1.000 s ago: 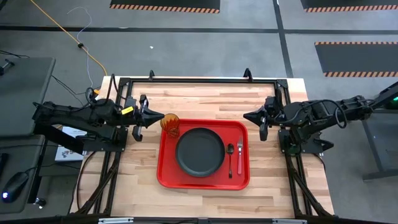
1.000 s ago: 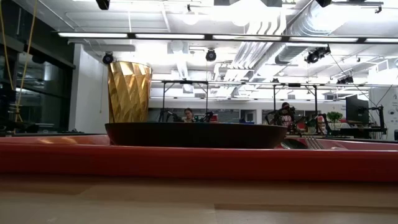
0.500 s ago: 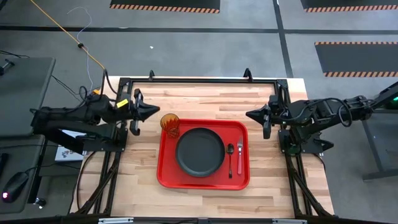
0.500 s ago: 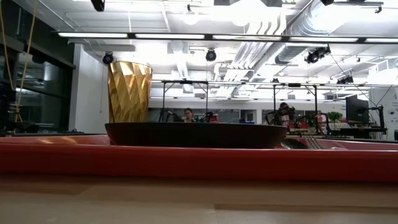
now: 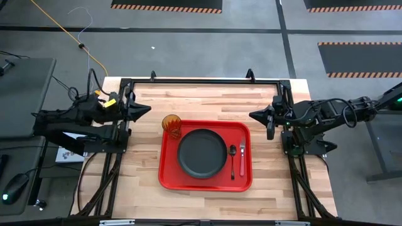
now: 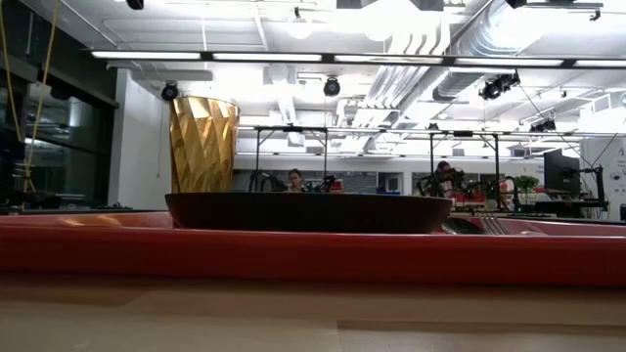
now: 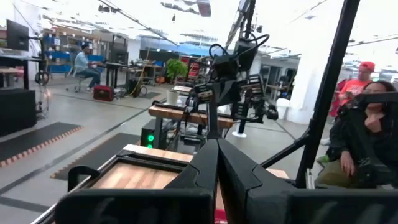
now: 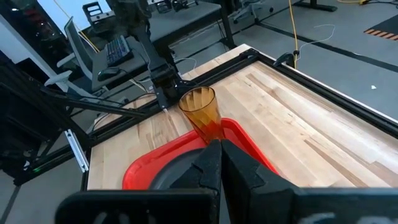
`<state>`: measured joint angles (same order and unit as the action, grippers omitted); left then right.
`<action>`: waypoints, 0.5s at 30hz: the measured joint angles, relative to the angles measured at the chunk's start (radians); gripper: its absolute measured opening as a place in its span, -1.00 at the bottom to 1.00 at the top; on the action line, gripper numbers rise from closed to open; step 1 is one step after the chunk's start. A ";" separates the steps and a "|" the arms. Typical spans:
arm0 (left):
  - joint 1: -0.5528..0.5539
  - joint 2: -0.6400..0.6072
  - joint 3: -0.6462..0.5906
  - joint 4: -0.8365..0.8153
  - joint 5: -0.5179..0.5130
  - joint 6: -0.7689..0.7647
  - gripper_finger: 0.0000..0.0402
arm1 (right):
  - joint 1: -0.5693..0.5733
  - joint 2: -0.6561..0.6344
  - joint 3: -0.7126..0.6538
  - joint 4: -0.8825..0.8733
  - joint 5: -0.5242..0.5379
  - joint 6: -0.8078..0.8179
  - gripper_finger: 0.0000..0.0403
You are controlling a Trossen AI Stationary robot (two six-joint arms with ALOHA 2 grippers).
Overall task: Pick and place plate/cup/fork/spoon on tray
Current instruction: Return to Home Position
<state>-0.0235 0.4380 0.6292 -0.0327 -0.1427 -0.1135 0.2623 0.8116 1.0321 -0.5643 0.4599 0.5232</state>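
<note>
Resting on the bright red rectangular plastic tray with its rounded corners and low rim is all the tableware. That tray lies on the pale wooden table, toward the table's near edge. The round dark grey-black plate sits at the tray's middle. The small translucent amber ribbed cup stands upright in the tray's far left corner, just beside the plate. The small dark metallic spoon lies on the tray right of the plate, and the fork with silver tines and a pink-red handle lies parallel to it, closer to the tray's right rim. From table height the cup rises behind the plate's rim, both beyond the tray's front wall.

My left gripper hangs off the tray's far left corner, well apart from the cup, fingers pressed together on nothing. My right gripper hangs off the tray's far right corner, likewise clenched and empty. Through my right wrist camera the cup stands beyond my closed fingers.
</note>
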 joint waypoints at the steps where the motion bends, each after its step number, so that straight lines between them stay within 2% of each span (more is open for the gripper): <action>1: 0.000 -0.009 0.000 -0.012 -0.001 0.003 -1.00 | 0.000 0.000 0.000 0.000 0.000 0.000 -1.00; 4: 0.000 -0.046 -0.021 -0.021 -0.001 0.003 -1.00 | 0.000 0.000 0.000 0.000 0.000 0.000 -1.00; 8: 0.001 -0.121 -0.107 -0.011 -0.002 -0.018 -1.00 | 0.000 0.000 0.000 0.000 0.000 0.000 -1.00; 15: 0.001 -0.274 -0.272 0.115 -0.002 -0.069 -1.00 | 0.000 0.000 0.000 0.000 0.001 0.019 -1.00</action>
<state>-0.0225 0.1636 0.3573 0.0821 -0.1448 -0.1822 0.2623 0.8116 1.0321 -0.5640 0.4610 0.5422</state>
